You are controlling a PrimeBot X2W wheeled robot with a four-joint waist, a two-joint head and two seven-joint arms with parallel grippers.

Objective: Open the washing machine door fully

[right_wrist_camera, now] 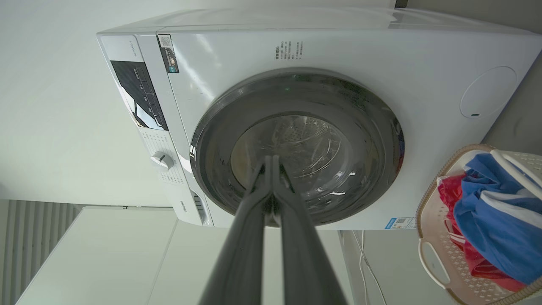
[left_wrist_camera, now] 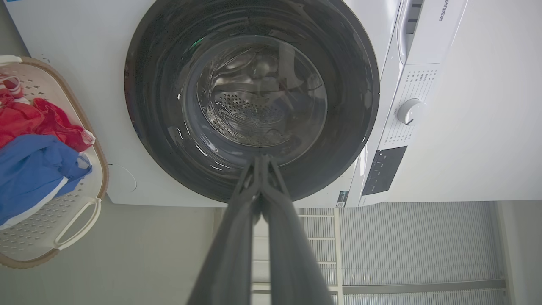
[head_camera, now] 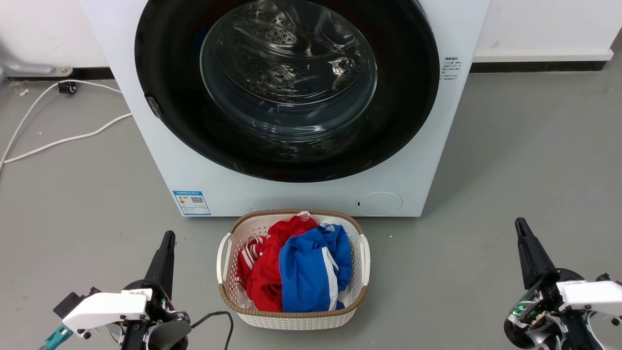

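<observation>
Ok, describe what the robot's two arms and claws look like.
The left claw has two long, dark, tapering fingers on a black base. Behind it sit a white housing, a teal fitting and a black cable. The right claw looks alike, with a white cover and green lights in its mechanism.

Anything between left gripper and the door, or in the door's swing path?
Nothing between the left gripper and the washing machine door. The laundry basket sits on the floor just before the machine, below the door; probably under the swing.
</observation>
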